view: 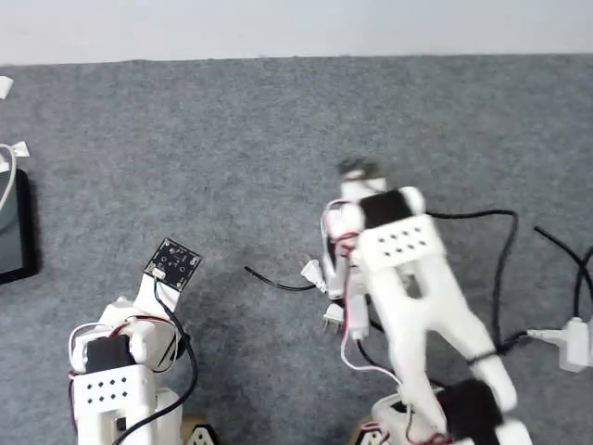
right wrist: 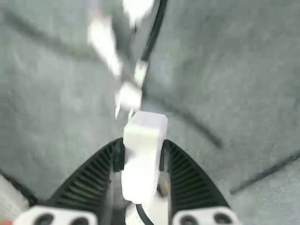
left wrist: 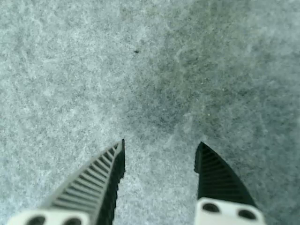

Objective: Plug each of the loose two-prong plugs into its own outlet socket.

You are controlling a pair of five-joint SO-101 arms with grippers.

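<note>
My right gripper [right wrist: 143, 146] is shut on a white socket block with a black cable running out of its near end. Just beyond it lie blurred white plugs [right wrist: 128, 96] on black cables. In the high view the right arm [view: 398, 243] stretches over the middle of the carpet, with two loose white plugs [view: 313, 273] [view: 332, 318] beside it on its left. A white socket block [view: 576, 343] lies at the right edge. My left gripper [left wrist: 160, 150] hangs open over bare grey carpet, nothing between its fingers. The left arm [view: 120, 363] stands at the front left.
Black cables [view: 505, 269] loop across the carpet right of the right arm. A dark flat device [view: 14, 227] lies at the left edge. Grey carpet [view: 232, 139] covers the table up to the pale back wall.
</note>
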